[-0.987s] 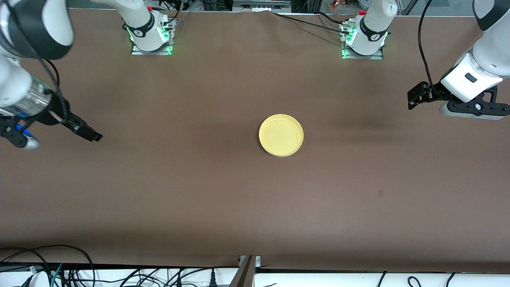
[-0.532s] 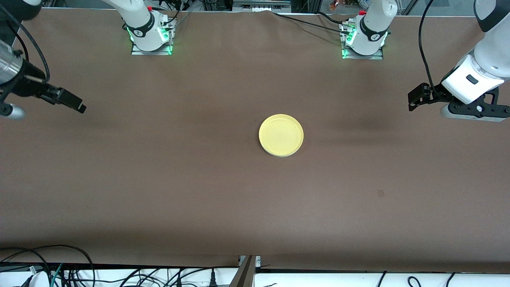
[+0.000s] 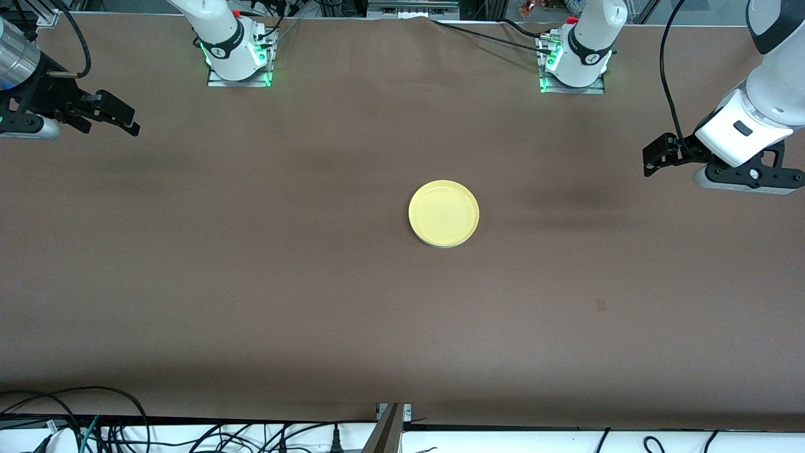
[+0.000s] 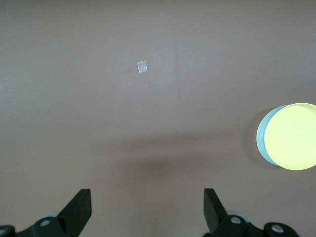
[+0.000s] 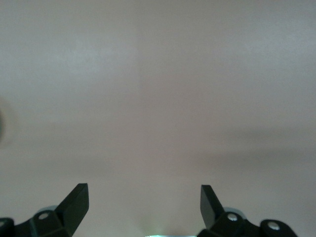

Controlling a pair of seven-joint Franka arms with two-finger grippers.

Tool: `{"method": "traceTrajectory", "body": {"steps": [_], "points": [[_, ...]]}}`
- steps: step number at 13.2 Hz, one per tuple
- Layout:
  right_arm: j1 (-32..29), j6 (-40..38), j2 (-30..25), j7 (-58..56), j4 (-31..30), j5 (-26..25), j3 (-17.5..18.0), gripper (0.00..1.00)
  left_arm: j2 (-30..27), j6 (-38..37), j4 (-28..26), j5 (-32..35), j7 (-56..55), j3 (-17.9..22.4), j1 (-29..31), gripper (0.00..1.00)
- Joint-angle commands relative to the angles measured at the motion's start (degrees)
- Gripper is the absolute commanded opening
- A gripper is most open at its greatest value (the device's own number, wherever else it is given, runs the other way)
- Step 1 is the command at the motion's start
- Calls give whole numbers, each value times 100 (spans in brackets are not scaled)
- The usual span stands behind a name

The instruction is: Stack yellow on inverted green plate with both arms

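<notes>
Both grippers stood wide open and held nothing. Up in the air over the bare brown table (image 3: 264, 296) at the left arm's end, the left gripper (image 3: 654, 157) had its two black fingers spread well apart, as the left wrist view showed (image 4: 145, 207), with only the table surface between them. Likewise the right gripper (image 3: 119, 116) hung over the table at the right arm's end, its wedge-shaped black fingers set far apart in the right wrist view (image 5: 143, 205), touching nothing.

At about the middle of the table, well apart from both grippers, lay the yellow plate (image 3: 444, 212): round, shallow, smooth and plain, with a low raised rim, its hollow side up. It sat on top of the green plate (image 3: 440, 245), of which the front view showed only a thin pale sliver under the edge nearer the camera. From the left wrist view the yellow plate (image 4: 292, 143) sat slightly off centre, so a pale mint crescent of the green plate (image 4: 261, 140) showed along one side.

A small pale rectangular mark (image 4: 142, 66) lay flat on the matte brown table covering, apart from the plates.
</notes>
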Motion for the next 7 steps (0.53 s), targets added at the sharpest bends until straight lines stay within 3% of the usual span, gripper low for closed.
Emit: {"method": "traceTrajectory", "body": {"steps": [1, 7], "points": [[-114, -103, -82, -268, -51, -165, 246, 100, 88, -148, 198, -5, 45, 2, -2, 100], [-105, -85, -30, -233, -33, -244, 458, 100, 88, -201, 198, -13, 45, 2, -2, 100]]}}
